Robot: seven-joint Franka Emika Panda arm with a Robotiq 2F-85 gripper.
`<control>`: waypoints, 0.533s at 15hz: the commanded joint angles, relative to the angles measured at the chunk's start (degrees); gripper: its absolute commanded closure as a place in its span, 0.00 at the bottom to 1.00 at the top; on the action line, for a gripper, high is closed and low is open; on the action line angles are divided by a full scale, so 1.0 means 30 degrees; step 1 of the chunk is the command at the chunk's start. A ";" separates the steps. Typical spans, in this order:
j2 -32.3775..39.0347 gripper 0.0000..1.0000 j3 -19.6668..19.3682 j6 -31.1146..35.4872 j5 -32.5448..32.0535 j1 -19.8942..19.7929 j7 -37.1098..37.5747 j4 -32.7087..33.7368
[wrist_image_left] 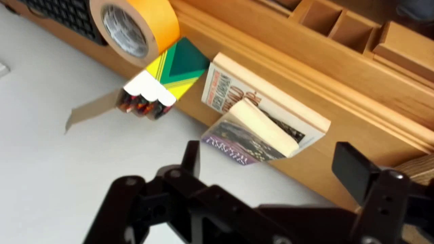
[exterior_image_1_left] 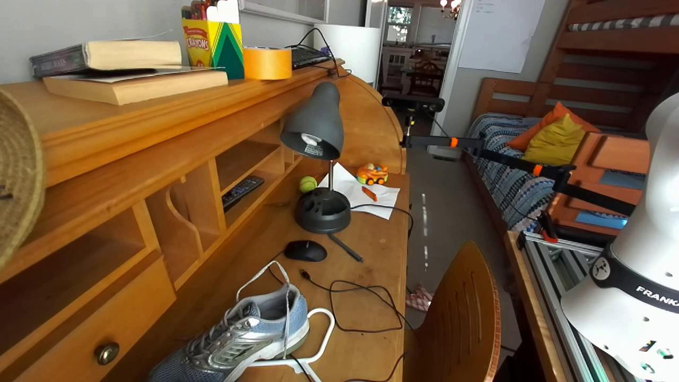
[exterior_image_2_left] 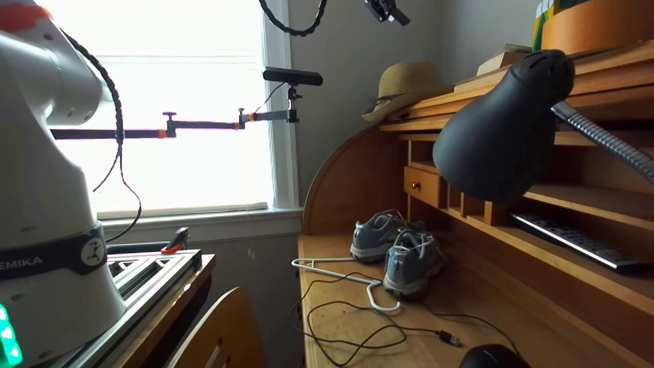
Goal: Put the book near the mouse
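The book [exterior_image_1_left: 132, 55], thin with cream page edges, lies on the larger tan book [exterior_image_1_left: 143, 87] on the desk's top shelf. Its purple and dark cover shows in the wrist view [wrist_image_left: 242, 142], where it is tilted over the tan book [wrist_image_left: 268, 101]. The mouse [exterior_image_1_left: 305, 251] is black and rests on the desktop beside the lamp base; it is partly cut off in an exterior view [exterior_image_2_left: 493, 357]. My gripper [wrist_image_left: 268, 147] is open and empty, above the shelf, with the book beyond its spread fingers. Its fingers [exterior_image_2_left: 389, 13] show at the top edge of an exterior view.
A crayon box [exterior_image_1_left: 212, 48], orange tape [exterior_image_1_left: 268, 63] and keyboard [exterior_image_1_left: 307, 55] share the top shelf, with a straw hat [exterior_image_2_left: 409, 84] at its end. A grey lamp [exterior_image_1_left: 315, 124], shoes [exterior_image_2_left: 414, 260], white hanger [exterior_image_2_left: 332, 273] and black cable [exterior_image_1_left: 366, 286] occupy the desktop.
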 commanded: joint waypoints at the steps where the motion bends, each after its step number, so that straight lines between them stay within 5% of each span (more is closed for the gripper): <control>1: 0.1368 0.00 0.0318 0.3153 -0.4424 -0.0380 0.2025 0.0038; 2: 0.0778 0.00 -0.0326 0.1723 -0.2477 0.0449 0.0946 0.0051; 8: 0.0972 0.00 -0.0525 0.1987 -0.2786 0.0608 0.1168 0.0130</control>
